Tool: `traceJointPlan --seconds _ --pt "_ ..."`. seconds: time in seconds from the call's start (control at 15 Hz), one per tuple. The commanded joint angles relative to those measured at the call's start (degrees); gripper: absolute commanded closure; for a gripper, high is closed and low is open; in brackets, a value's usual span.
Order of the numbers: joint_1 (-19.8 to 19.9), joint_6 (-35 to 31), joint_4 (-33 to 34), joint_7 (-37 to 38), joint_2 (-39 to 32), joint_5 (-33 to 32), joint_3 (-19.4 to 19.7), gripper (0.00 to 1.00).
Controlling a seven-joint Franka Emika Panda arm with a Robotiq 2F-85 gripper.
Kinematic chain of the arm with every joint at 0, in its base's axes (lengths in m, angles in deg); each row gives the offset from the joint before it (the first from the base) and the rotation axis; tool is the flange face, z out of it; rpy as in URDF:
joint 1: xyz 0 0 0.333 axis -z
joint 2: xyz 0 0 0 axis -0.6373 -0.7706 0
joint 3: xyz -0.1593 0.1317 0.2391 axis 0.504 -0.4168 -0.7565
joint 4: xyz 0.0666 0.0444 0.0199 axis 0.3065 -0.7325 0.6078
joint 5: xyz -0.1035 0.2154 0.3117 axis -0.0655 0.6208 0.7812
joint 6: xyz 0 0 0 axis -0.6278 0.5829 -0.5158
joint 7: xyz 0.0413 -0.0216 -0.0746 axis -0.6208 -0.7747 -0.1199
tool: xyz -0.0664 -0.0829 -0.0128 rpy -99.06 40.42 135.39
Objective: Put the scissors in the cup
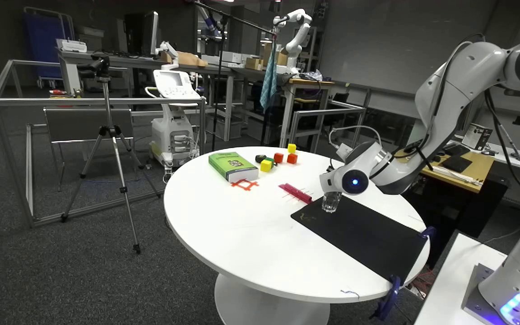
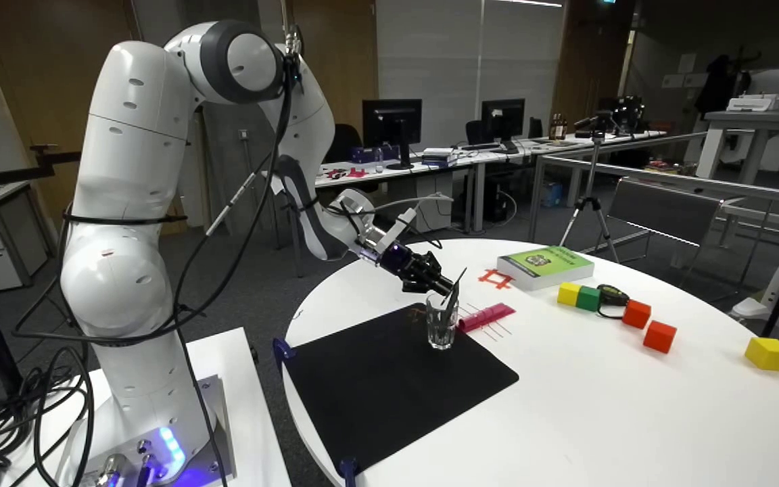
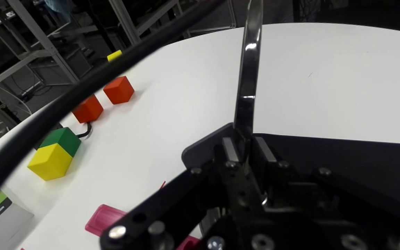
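"Wrist view: gripper (image 3: 248, 151) drawn nearly together, scissors (image 3: 249, 71) pinched between its jaws, a shiny length running up toward twelve o'clock."

"Held, you'd say?"

"Held, by my reading. How firmly, can't tell."

"And where's the cup (image 2: 441, 331)?"

"In an exterior view, upright on the black mat (image 2: 369, 402), toward one or two o'clock from the mat's middle. Clear walls. Gripper tips at the cup's twelve, close to the rim. Pink piece (image 2: 489, 316) near it at three."

"So are the scissors in?"

"Partly, I judge. Upper end stands above the rim, leaning to one o'clock; lower stretch overlaps the cup. Inside the wall or only in line with it, can't settle."

"Tally for the page?"

"Done: grasp, and the carry to the cup. Probably under way: insertion; call the job late-stage. Left: settle the scissors well down if they aren't, ease the jaws apart, back the gripper off toward ten o'clock. Release not yet done."

"Anything to mark beside it?"

"Top-heavy load, I'd guess. Cup could rock when the jaws part; go slow."
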Motion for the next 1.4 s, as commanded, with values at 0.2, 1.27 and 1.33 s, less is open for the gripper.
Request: traceJointPlan --seconds 0.2,1.27,1.33 --pt "-0.30 1.69 -0.23 -1.53 -0.25 0.69 -0.66 0.96" --pt "-0.23 1.81 -0.47 -0.89 0.98 2.80 -1.14 0.00" --pt "-0.06 1.76 -0.79 -1.51 2.04 3.93 -1.24 0.00"
